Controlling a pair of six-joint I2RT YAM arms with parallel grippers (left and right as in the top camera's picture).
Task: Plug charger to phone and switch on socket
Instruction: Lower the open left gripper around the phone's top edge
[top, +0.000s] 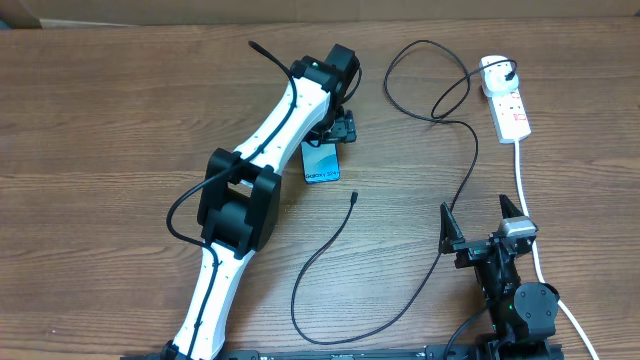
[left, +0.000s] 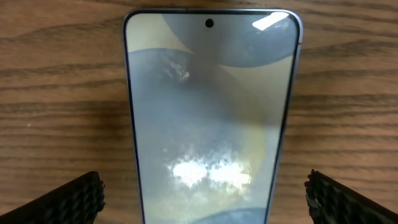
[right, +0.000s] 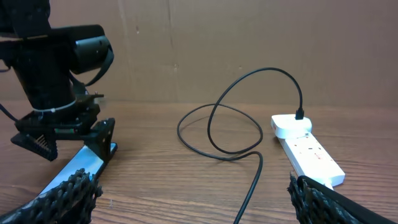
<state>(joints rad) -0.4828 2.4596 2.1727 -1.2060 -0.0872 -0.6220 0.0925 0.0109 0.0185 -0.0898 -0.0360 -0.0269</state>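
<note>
Charger, a long thin black cable (top: 468, 170), isn't in the phone yet. My right claw (top: 480, 222) is open and empty at 5 o'clock, and the connector tip (top: 354, 197) lies loose on the wooden desk (top: 120, 120). My open left claw (left: 202, 196) hovers over the slim teal-screened smartphone (top: 322, 163) at centre. The adapter (top: 495, 68) sits in the white power strip (top: 510, 105) at 2 o'clock. I judge both steps remain.

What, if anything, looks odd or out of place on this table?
Nothing is spilled or broken. Only the charger sprawls in loose loops, its tip lying on the table beside the phone, while its other end sits in the socket.
</note>
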